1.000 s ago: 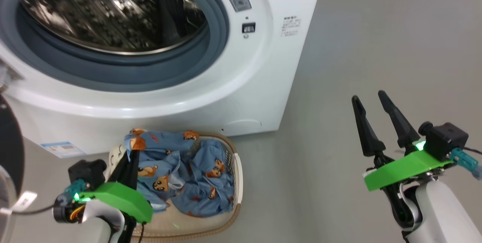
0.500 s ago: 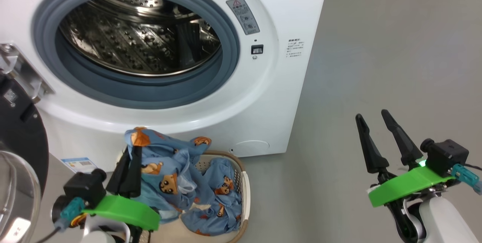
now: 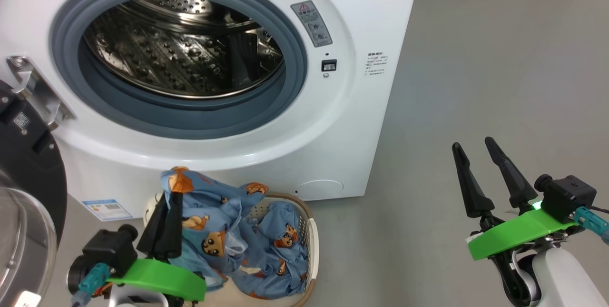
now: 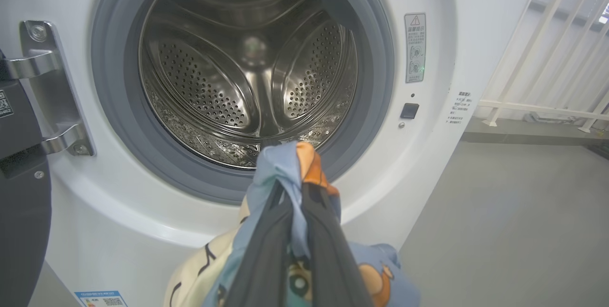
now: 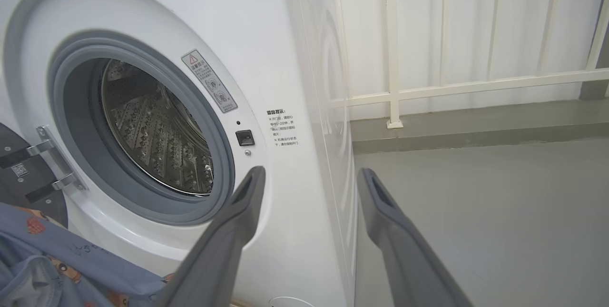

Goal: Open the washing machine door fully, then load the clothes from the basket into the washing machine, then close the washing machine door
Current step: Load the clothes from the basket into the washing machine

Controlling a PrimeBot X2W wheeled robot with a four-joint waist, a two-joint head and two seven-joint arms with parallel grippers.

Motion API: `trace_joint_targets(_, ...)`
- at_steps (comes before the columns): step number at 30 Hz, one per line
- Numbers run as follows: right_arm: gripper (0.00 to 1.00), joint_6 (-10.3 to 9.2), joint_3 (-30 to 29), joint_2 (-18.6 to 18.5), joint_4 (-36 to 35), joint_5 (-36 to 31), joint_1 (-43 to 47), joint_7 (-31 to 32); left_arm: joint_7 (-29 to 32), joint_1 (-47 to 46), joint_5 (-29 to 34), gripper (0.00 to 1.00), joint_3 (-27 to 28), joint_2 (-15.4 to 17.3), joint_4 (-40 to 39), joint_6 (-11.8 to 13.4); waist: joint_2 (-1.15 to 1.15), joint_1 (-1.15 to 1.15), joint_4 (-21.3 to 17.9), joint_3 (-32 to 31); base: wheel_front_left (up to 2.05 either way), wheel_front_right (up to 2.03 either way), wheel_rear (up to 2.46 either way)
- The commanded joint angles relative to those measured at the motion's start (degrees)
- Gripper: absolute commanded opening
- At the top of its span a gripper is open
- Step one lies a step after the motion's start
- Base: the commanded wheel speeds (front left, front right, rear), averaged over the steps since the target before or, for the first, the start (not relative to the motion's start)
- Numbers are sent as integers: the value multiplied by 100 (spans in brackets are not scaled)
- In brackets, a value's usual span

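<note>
The washing machine [image 3: 361, 21] stands in front of me with its steel drum [image 3: 190, 59] showing. The washing machine door [image 3: 33, 173] hangs swung out at the left on its metal hinge [image 4: 47, 88]. Below the opening sits the basket [image 3: 311, 240], holding light blue clothes [image 3: 276, 245] printed with orange-brown figures. My left gripper [image 3: 175, 197] is shut on a bunched fold of the clothes [image 4: 285, 164], held above the basket's near left side and below the gasket. My right gripper [image 3: 472, 145] stands open over bare floor, right of the machine; its fingers [image 5: 238, 212] hold nothing.
Grey floor [image 3: 476, 59] runs to the right of the machine. A white railing [image 5: 395, 93] stands behind it on a low kerb. A blue label sticker [image 3: 107, 209] marks the machine's lower left corner. The open door takes up the room at the left.
The head camera has tilted up, so more of the drum shows. My left gripper has risen a little with the blue cloth, pulling it up out of the basket. The right gripper stays open.
</note>
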Motion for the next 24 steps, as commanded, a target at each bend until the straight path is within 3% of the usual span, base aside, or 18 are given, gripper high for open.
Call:
trace_joint_targets(1, 100, 9, 93, -70, -171, -16, 14, -27, -60, -131, 60, 0, 237, 41, -186, 19, 0, 0, -1, 44, 0, 0, 0)
trace_joint_targets(9, 100, 9, 98, -90, -220, -33, -31, -27, -60, -409, 113, 0, 386, -19, -222, -14, 0, 0, -41, 179, 0, 0, 0)
trace_joint_targets(16, 100, 9, 93, -107, -335, -90, -163, -27, -60, -1184, 205, 0, 545, 33, -15, -83, 0, 0, -159, 505, 0, 0, 0)
trace_joint_targets(24, 100, 9, 52, -85, -526, -141, -459, -27, -57, -2751, 277, 0, 602, 81, 1210, -259, 0, 0, -429, 1356, 0, 0, 0)
